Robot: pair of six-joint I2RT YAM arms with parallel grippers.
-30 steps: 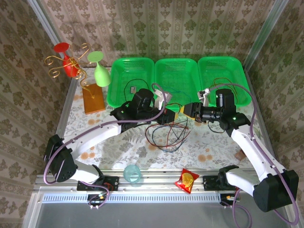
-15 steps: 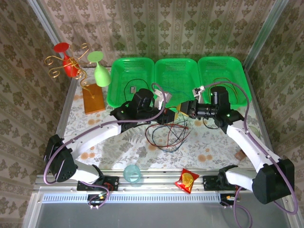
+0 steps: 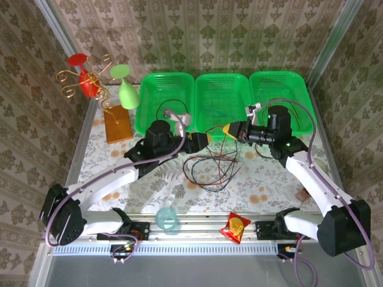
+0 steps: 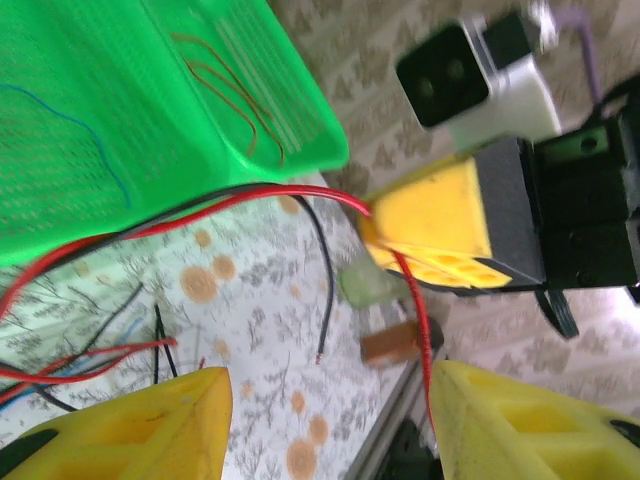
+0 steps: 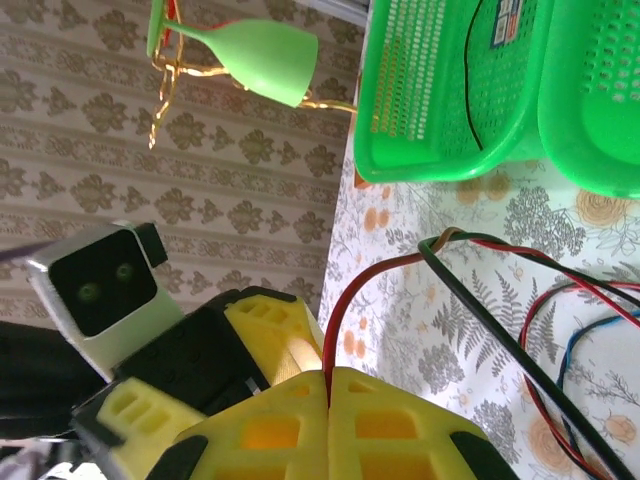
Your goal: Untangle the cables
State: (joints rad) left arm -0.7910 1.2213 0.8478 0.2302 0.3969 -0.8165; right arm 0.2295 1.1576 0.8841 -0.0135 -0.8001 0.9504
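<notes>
Pinching a red cable (image 5: 327,340), the right claw (image 5: 328,385) faces the gaping left claw (image 4: 330,392), green baskets (image 3: 222,76) just behind.

We take this for a robotics lab test cell dressed up to look like a home. Aluminium frame posts (image 3: 338,37) box in a worktop (image 3: 149,179) with a flowered cover, and patterned wallpaper panels (image 3: 209,36) serve as its walls. Two robot arms, left (image 3: 108,182) and right (image 3: 317,179), are bolted to a rail (image 3: 197,227) at 6 o'clock. Staged props lie about: three green baskets (image 3: 222,75) at 12 o'clock, a gold wire goblet stand (image 3: 90,81) at 10 o'clock, loose cables (image 3: 210,159) mid-worktop, and a snack packet (image 3: 234,227) on the rail.
</notes>
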